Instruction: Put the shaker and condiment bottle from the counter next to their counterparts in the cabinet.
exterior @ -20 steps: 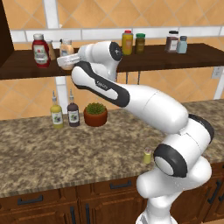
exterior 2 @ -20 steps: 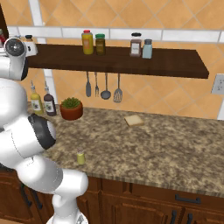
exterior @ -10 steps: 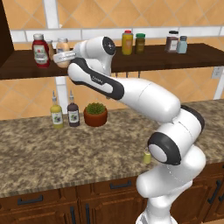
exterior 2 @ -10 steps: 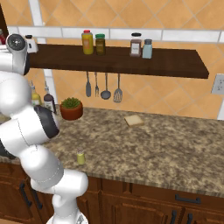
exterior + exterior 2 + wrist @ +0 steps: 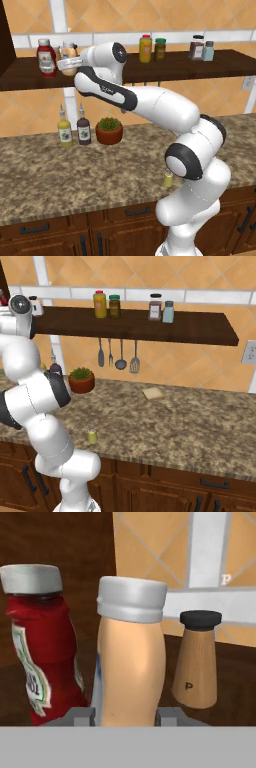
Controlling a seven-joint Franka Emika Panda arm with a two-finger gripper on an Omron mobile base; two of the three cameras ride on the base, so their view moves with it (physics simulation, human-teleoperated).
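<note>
On the cabinet (image 5: 165, 67) stand one ketchup bottle (image 5: 46, 58), one peach bottle (image 5: 69, 53), one yellow bottle (image 5: 145, 48), one dark jar (image 5: 160, 49), one brown shaker (image 5: 196, 48) and one blue shaker (image 5: 208, 51); in the hand view a wooden shaker (image 5: 195, 660) also shows. The gripper (image 5: 127, 716) is closed around the peach bottle, one finger (image 5: 80, 716) on each side, just beside the ketchup bottle. One yellow-green shaker (image 5: 92, 435) sits on the counter (image 5: 185, 426).

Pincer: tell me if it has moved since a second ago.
Yes. The pincer has carried the condiment bottle left along the cabinet, closer to the ketchup bottle.
</note>
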